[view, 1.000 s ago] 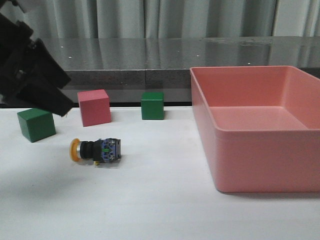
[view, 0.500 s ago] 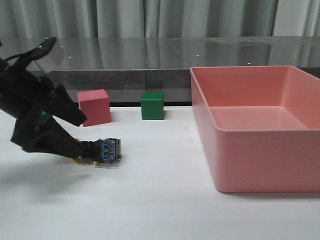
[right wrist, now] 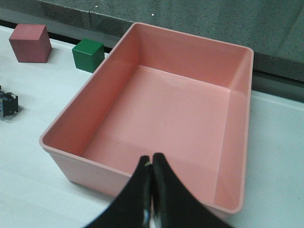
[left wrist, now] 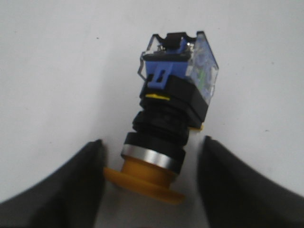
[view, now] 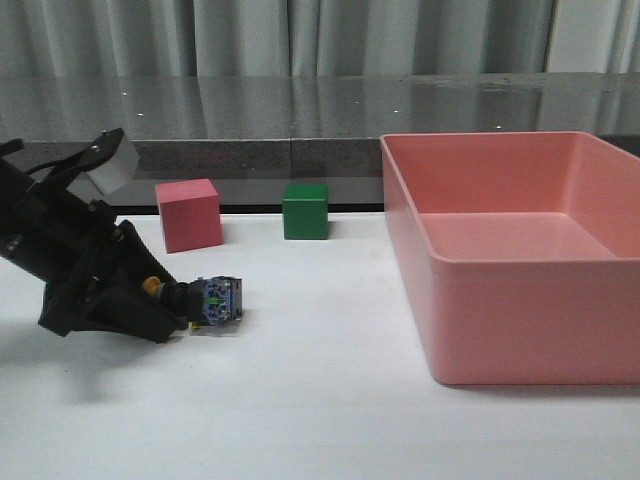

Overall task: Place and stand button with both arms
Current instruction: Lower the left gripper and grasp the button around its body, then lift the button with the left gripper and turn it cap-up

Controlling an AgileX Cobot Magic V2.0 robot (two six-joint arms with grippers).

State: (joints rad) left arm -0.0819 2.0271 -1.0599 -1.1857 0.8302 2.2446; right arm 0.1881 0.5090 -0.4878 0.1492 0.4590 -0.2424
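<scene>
The button point(view: 210, 300) lies on its side on the white table, yellow cap to the left, bluish-grey base to the right. My left gripper point(view: 163, 308) is down at table level, open, with its jaws on either side of the cap end. In the left wrist view the button point(left wrist: 173, 109) lies between the black fingers point(left wrist: 85, 175); the cap's rim touches one finger and the other stands apart. My right gripper point(right wrist: 151, 159) is shut and empty, above the near wall of the pink bin. The button's base shows at the edge of the right wrist view point(right wrist: 7, 105).
A large pink bin point(view: 500, 330) fills the right side of the table. A pink cube point(view: 188, 214) and a green cube point(view: 305, 210) stand at the back; both also show in the right wrist view, pink cube point(right wrist: 31, 42), green cube point(right wrist: 88, 54). A dark counter runs behind.
My left arm has come down from the upper left to the button, and its jaws now straddle the cap. The left green cube is now hidden behind the arm.
</scene>
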